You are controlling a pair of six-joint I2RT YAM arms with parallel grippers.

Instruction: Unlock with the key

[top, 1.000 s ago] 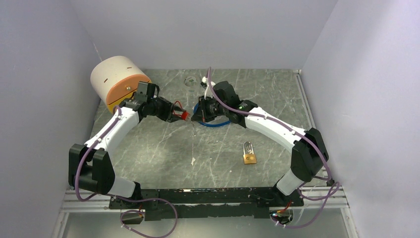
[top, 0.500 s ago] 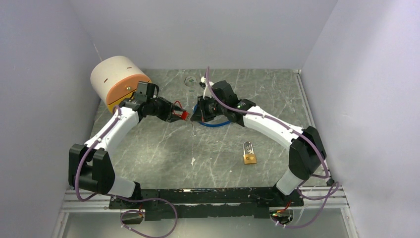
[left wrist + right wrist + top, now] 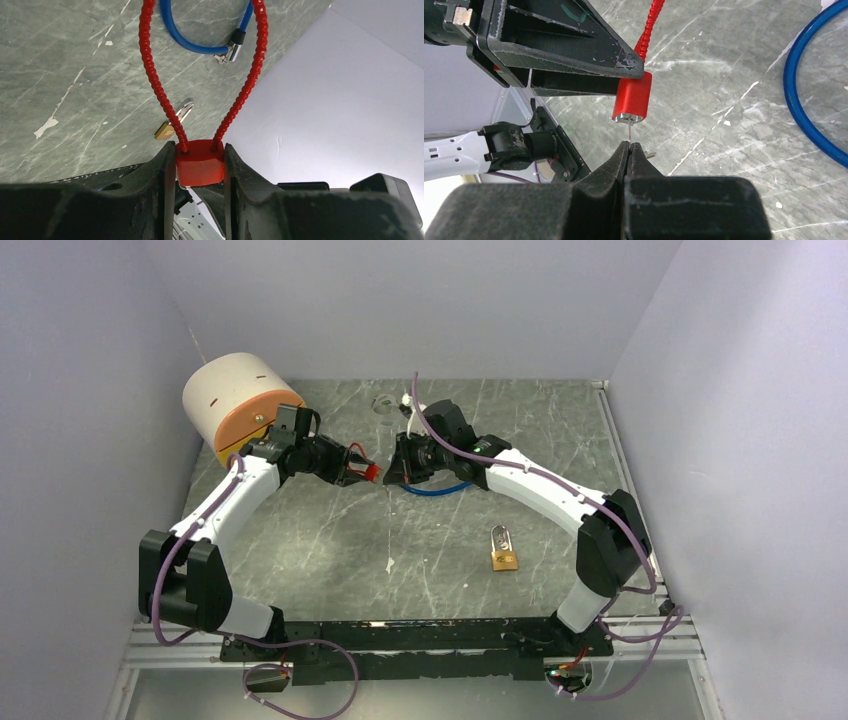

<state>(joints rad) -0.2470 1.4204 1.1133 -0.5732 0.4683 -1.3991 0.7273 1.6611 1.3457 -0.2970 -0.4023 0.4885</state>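
Observation:
My left gripper [image 3: 200,165] is shut on the body of a red cable lock [image 3: 200,163], held above the table with its ribbed red loop [image 3: 150,65] pointing away. In the top view the red lock [image 3: 370,474] sits between both grippers. My right gripper [image 3: 629,146] is shut on a thin key [image 3: 629,132], whose blade points at the silver keyhole end of the red lock [image 3: 633,100]. The key tip sits just at or below the keyhole; I cannot tell if it is inside.
A brass padlock [image 3: 504,550] lies on the marble table [image 3: 320,550] at front right. A blue cable loop [image 3: 440,487] lies under the right arm. A large beige and orange cylinder [image 3: 237,405] stands at the back left. A small clear object [image 3: 382,404] lies at the back.
My right gripper has moved a little left, bringing the key closer to the red lock. The left arm has stayed still.

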